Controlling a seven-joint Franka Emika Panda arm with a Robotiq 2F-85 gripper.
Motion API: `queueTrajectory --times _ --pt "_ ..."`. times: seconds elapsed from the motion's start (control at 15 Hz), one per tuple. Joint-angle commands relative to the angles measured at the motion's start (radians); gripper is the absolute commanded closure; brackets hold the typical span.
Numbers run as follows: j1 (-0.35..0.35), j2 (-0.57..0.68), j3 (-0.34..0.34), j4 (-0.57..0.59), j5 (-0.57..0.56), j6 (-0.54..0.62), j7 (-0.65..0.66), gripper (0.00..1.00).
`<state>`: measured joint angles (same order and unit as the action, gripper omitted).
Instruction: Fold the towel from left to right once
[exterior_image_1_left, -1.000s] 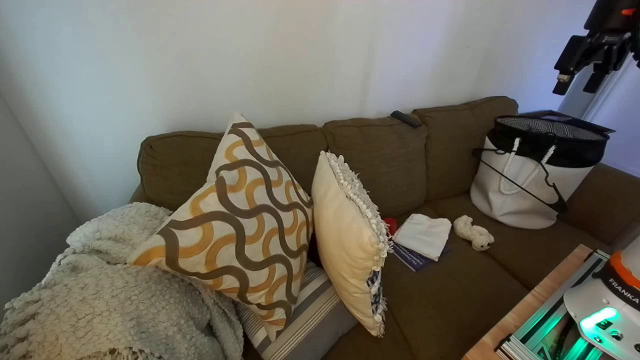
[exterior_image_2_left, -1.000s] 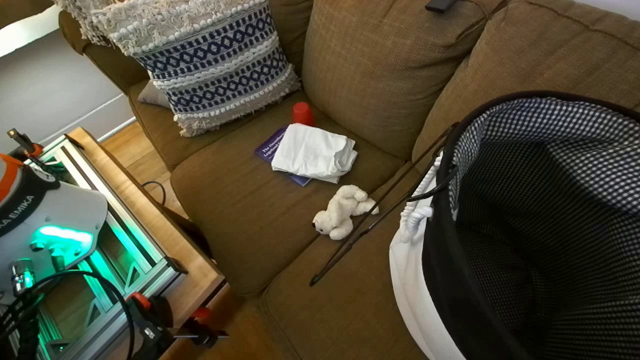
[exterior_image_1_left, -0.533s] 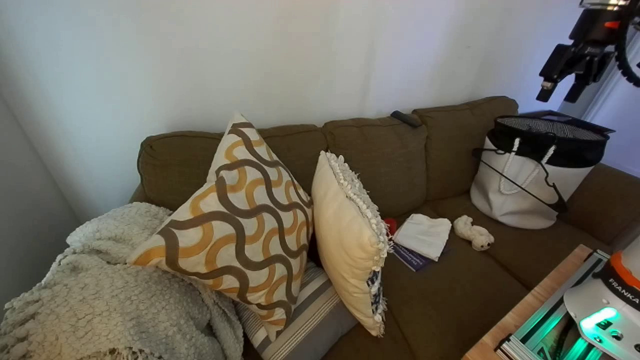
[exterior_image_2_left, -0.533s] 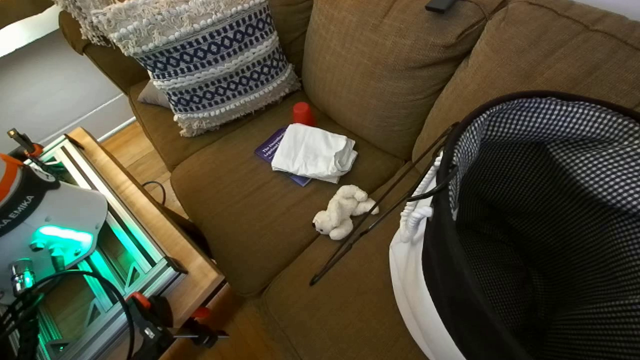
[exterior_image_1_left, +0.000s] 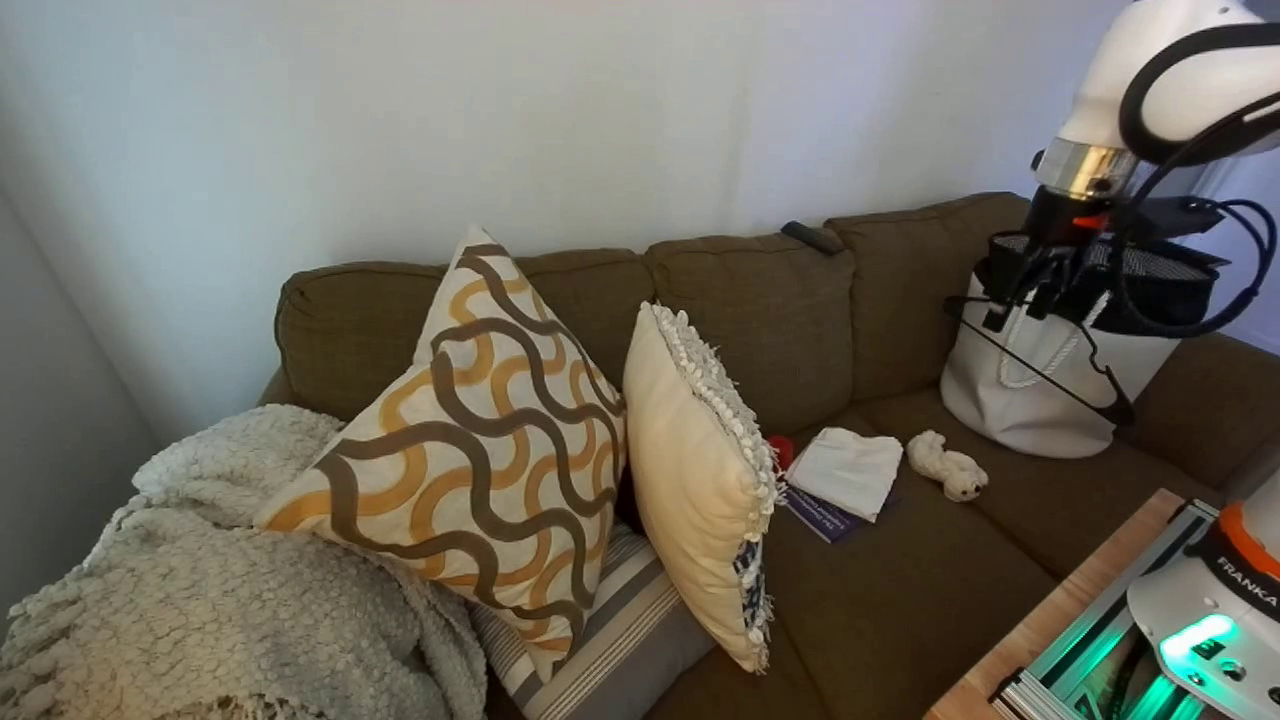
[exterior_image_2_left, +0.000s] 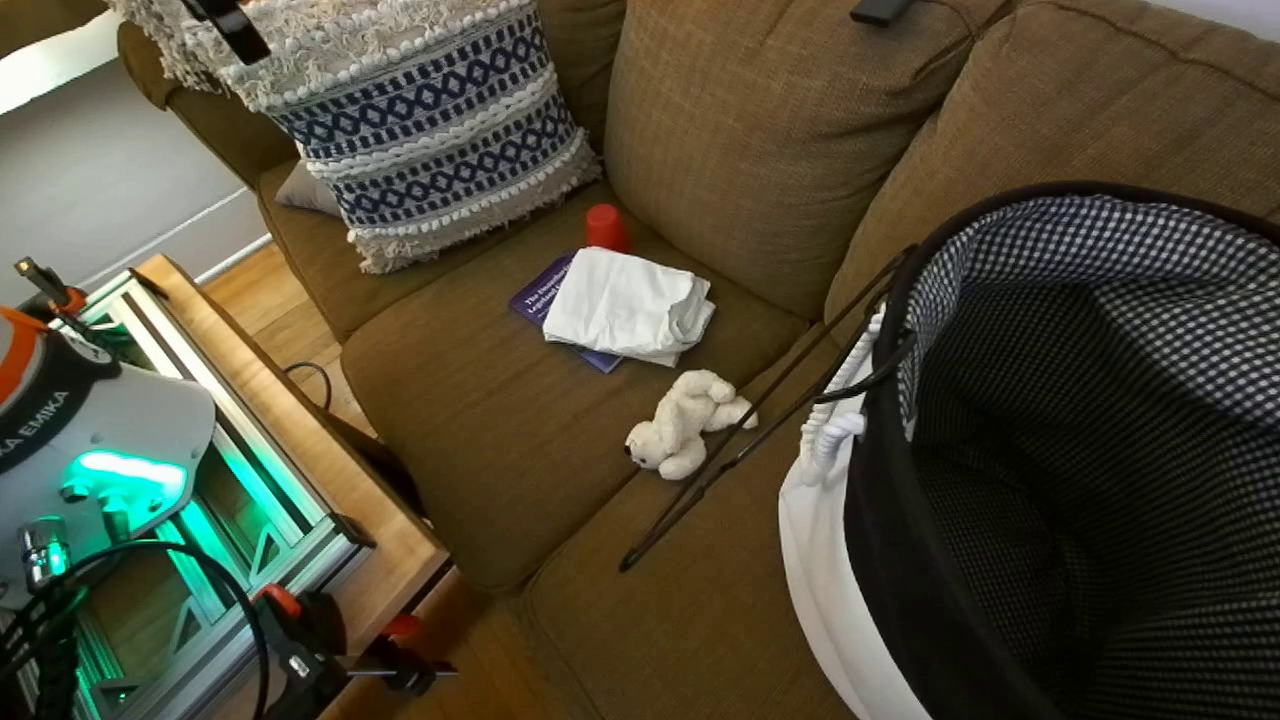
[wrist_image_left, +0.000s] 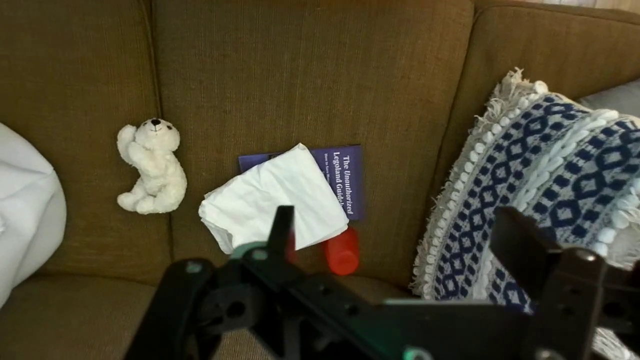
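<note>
The white towel (exterior_image_1_left: 848, 470) lies as a folded, slightly creased stack on the sofa seat, partly over a purple book (exterior_image_1_left: 826, 520). It also shows in an exterior view (exterior_image_2_left: 628, 303) and in the wrist view (wrist_image_left: 280, 195), where a dark finger hides a small part of its lower edge. My gripper (exterior_image_1_left: 1018, 310) is open and empty, in the air above the sofa, pointing down. In the wrist view my gripper (wrist_image_left: 395, 212) has wide-apart fingers, one over the towel and one over the fringed pillow. Only a finger of my gripper (exterior_image_2_left: 240, 38) shows at a top corner.
A red cup (exterior_image_2_left: 606, 229) stands against the towel's back edge. A white plush bear (exterior_image_2_left: 686, 425) lies beside the towel. A black hanger (exterior_image_2_left: 700, 480) leans on the large white-and-black basket (exterior_image_2_left: 885, 560). A fringed pillow (exterior_image_2_left: 440, 130) stands on the towel's far side.
My arm has come down and inward; the gripper has moved lower and left in an exterior view and now shows at the edge of the other. The towel and other objects have not moved.
</note>
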<state>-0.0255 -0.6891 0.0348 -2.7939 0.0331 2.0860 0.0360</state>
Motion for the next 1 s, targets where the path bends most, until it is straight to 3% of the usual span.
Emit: queueTrajectory --times 0.0,0.2,0.27,0.4,0.73,0.93 --pt "-0.024 0.207 0.033 0.003 -0.099 0.138 0.022 0.00" --pt "-0.070 0.337 0.038 0.005 -0.211 0.189 0.088 0.00" --pt "-0.027 0.256 0.019 0.007 -0.160 0.148 0.055 0.00" --pt "-0.031 0.306 0.016 0.021 -0.168 0.159 0.061 0.00" --pt "-0.026 0.284 0.018 0.030 -0.168 0.157 0.060 0.00" --pt "-0.002 0.429 0.054 0.034 -0.177 0.255 0.086 0.00"
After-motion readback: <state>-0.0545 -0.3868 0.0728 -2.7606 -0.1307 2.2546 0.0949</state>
